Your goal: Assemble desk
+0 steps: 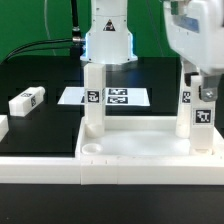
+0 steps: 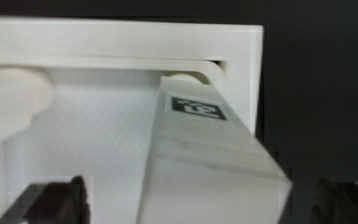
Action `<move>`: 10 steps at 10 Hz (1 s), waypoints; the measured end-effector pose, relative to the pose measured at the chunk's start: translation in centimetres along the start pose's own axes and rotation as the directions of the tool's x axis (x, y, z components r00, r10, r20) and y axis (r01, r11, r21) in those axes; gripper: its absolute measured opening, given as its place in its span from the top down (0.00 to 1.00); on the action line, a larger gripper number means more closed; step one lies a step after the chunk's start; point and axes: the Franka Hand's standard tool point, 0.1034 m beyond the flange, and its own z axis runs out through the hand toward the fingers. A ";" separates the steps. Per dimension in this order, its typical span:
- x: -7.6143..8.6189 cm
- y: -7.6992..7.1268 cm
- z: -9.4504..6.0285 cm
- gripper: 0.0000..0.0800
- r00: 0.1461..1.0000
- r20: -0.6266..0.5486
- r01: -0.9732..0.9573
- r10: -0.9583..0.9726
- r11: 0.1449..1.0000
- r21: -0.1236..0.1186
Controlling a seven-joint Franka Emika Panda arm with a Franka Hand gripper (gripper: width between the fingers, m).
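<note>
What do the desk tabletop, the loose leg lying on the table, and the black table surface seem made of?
The tabletop looks like white moulded plastic, smooth, faintly shiny: even colour, rounded rim. The loose leg seems the same plastic, with a printed tag, probably a sticker. The table surface looks matte black, no reflections; cloth or board, I cannot tell.

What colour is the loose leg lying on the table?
The loose leg is white, black-and-white tagged; exterior view.

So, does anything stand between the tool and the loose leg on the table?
Yes. The open tool straddles one upright leg; another upright leg stands on the tabletop, roughly between it and the loose leg.
</note>
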 end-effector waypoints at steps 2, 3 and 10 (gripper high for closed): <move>-0.1 0.0 0.0 0.19 0.992 0.000 0.126 -0.126 0.992 0.000; -0.1 0.0 0.0 0.19 0.982 -0.001 0.191 -0.191 0.982 -0.001; -0.9 0.1 0.4 0.19 0.622 -0.010 0.782 -0.783 0.622 -0.032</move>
